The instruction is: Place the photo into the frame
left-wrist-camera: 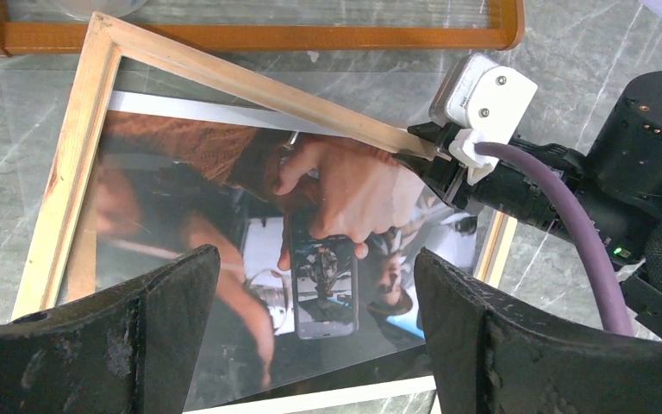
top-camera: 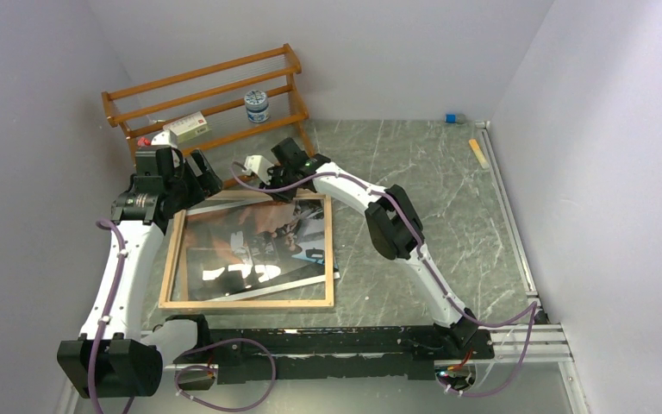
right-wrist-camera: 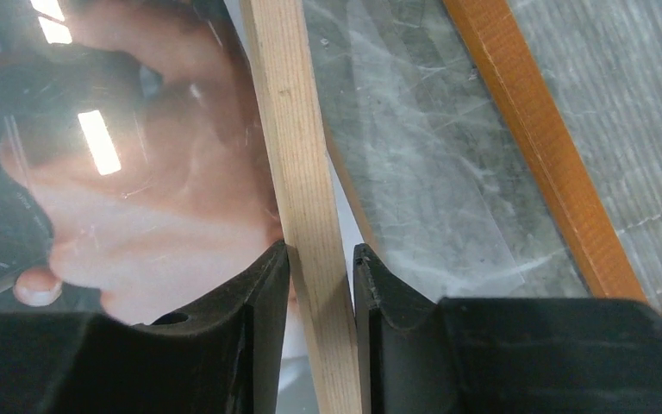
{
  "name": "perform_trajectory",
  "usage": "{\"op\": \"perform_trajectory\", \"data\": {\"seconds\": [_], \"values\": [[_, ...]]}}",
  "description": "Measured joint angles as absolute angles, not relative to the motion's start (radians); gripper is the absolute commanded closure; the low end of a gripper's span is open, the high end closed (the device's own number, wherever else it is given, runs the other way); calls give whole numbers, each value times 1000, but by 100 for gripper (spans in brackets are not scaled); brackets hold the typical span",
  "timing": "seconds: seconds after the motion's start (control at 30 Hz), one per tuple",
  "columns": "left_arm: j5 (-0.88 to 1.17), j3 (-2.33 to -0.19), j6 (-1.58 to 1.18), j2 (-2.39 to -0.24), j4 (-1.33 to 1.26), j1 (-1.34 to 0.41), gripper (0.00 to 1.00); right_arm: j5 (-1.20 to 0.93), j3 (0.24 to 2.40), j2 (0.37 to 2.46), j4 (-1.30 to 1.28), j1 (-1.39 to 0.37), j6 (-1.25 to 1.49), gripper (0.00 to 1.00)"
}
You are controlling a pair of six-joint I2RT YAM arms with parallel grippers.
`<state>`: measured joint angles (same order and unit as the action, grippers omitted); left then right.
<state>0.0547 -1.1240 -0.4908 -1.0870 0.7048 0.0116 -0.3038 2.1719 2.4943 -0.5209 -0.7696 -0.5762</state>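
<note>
The frame (top-camera: 246,304) lies flat at about 8 o'clock from the table's middle, pale wood side up. The photo (top-camera: 250,246) sits mostly within its outline but skewed, one white-margined corner poking past the rim at 4 o'clock. I judge the job partly done: squaring and seating the print remains. Whether it lies over or under the pane, I cannot tell. The right claw (right-wrist-camera: 321,259) is clenched on the frame's 12 o'clock rim. The left claw (left-wrist-camera: 310,259) hangs released and empty over the 10 o'clock corner. The wooden rack (top-camera: 215,95) stands close behind at 11 o'clock, crowding any lift or tilt.
</note>
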Motion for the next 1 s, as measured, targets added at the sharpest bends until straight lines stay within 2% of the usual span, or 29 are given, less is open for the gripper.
{"op": "perform_trajectory", "data": {"seconds": [0.13, 0.43, 0.73, 1.0], "values": [[55, -1124, -490, -1078, 704, 12, 12, -282, 2157, 2461, -541, -779, -601, 100], [54, -1128, -489, -1065, 702, 12, 12, -249, 2045, 2250, -558, -793, -641, 100], [54, -1128, -495, -1029, 701, 12, 11, -218, 1823, 2057, -524, -774, -644, 100], [55, -1128, -495, -1023, 700, 12, 10, -247, 1624, 1872, -538, -685, -620, 100]]}}
